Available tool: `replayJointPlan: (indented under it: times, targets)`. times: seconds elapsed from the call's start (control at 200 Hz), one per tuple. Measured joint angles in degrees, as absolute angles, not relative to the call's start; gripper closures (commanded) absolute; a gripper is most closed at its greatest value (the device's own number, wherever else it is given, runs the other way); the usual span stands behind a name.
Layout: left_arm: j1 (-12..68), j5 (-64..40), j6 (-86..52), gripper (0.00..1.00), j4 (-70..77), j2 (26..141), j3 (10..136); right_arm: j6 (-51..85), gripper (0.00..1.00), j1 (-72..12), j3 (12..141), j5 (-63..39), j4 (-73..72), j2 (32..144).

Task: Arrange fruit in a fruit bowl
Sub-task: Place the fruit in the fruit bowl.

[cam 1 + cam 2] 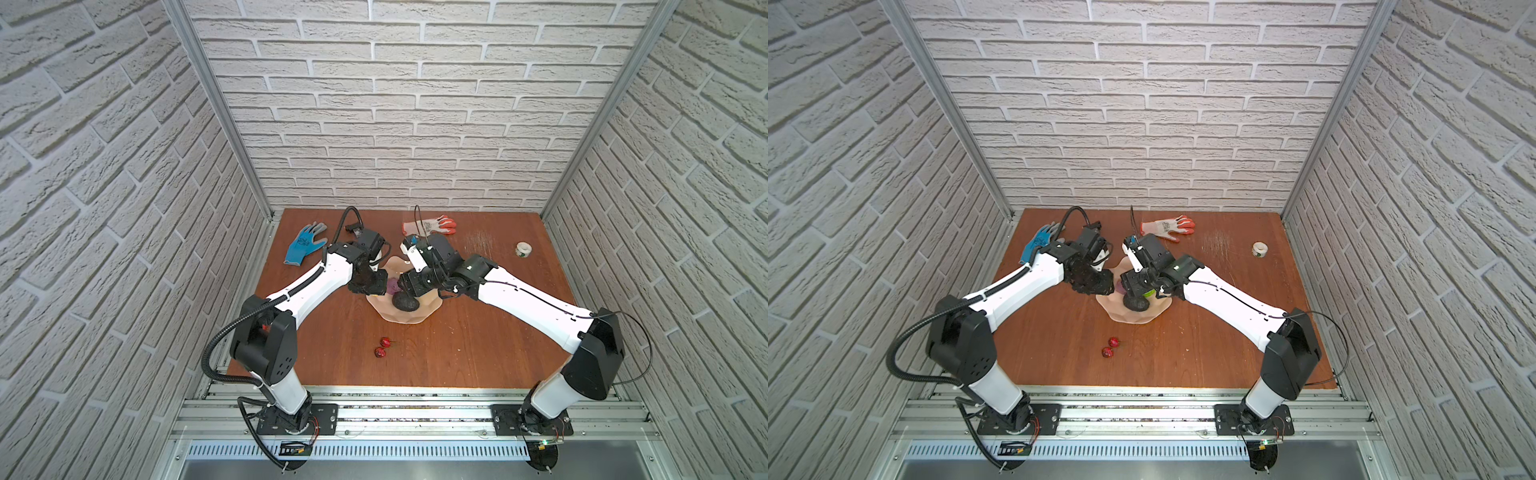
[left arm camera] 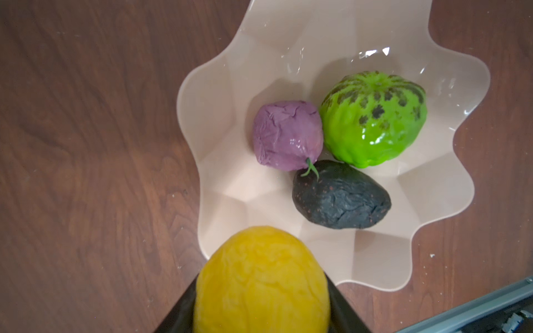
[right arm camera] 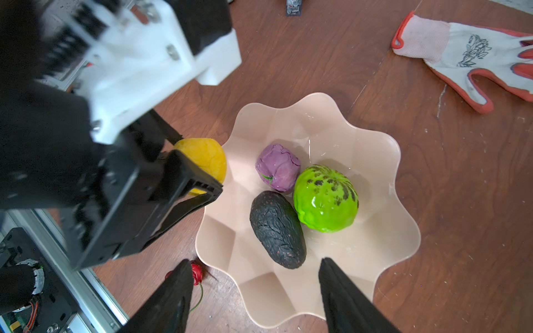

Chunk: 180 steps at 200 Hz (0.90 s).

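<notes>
Left wrist view: left gripper (image 2: 261, 312) jaws clenching yellow fruit (image 2: 261, 276) at fruit bowl (image 2: 219, 115) rim; right wrist view: right gripper (image 3: 255, 263) jaws hanging released above avocado (image 3: 277, 227).

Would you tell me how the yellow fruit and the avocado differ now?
The yellow fruit is gripped between the left fingers; the avocado lies free in the bowl. The yellow fruit is roundish and bright; the avocado is long, tapered and blackish. Both look wrinkled.
</notes>
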<state>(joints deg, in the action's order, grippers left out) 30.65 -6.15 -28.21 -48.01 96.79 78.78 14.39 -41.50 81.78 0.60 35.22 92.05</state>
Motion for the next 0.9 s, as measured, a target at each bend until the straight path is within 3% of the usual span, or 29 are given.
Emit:
replayJointPlan:
  times: [0.64, 0.815, 0.9]
  targets:
    - [32.53, -7.44, -26.98, 0.65, -45.87, 107.77, 82.54, 14.66, 0.29, -41.39, 79.05, 1.74, 35.97, 91.18]
    - [32.53, -7.4, -27.07, 0.62, -45.47, 108.62, 82.43, 14.66, 0.29, -41.21, 79.05, 1.93, 35.97, 91.18]
    - [32.53, -7.4, -27.05, 0.55, -45.12, 108.62, 82.43, 14.63, 0.29, -41.15, 79.05, 1.93, 35.99, 91.18]
